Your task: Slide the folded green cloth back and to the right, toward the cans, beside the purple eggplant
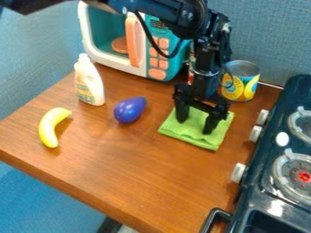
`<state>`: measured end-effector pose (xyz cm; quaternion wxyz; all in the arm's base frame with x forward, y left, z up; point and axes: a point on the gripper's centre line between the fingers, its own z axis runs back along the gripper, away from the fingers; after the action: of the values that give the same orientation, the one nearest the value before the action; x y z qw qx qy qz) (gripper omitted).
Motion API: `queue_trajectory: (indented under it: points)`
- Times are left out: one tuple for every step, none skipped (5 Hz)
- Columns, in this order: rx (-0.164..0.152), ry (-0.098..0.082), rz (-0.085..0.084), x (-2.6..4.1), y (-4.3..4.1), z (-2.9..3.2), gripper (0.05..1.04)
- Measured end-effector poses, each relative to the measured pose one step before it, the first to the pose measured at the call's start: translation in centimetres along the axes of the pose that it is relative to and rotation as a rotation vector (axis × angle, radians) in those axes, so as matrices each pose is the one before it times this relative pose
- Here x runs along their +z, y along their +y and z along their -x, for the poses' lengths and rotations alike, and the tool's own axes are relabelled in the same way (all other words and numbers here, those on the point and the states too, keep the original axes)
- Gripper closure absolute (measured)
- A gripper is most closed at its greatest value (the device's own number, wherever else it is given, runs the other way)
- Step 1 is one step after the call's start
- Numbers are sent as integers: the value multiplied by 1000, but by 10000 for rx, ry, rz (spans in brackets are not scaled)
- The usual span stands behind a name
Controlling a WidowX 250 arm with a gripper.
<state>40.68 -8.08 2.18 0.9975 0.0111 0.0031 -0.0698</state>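
Note:
My gripper [195, 125] hangs over the folded green cloth [189, 136] on the wooden counter, its two fingers apart and pointing down at the cloth. Nothing shows between the fingers except the cloth below them; whether the tips touch it I cannot tell. To the left of the cloth lies a purple eggplant-like toy [130, 110]. A yellow banana [51, 127] rests farther left. Behind the gripper, to the right, stands a yellow can [240, 81].
A white bottle [89, 81] stands upright at the back left. The toy microwave [113, 38] is behind it, against the wall. Along the right side is a dark stove [267, 182] with white knobs. The counter [139, 173] has its front edge at lower left.

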Motion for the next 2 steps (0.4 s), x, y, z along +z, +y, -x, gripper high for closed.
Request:
queue_trajectory:
  points:
    - [236,-584,-113,2507,-126,951,83]
    - [80,-891,180,3398,-160,-267,83]
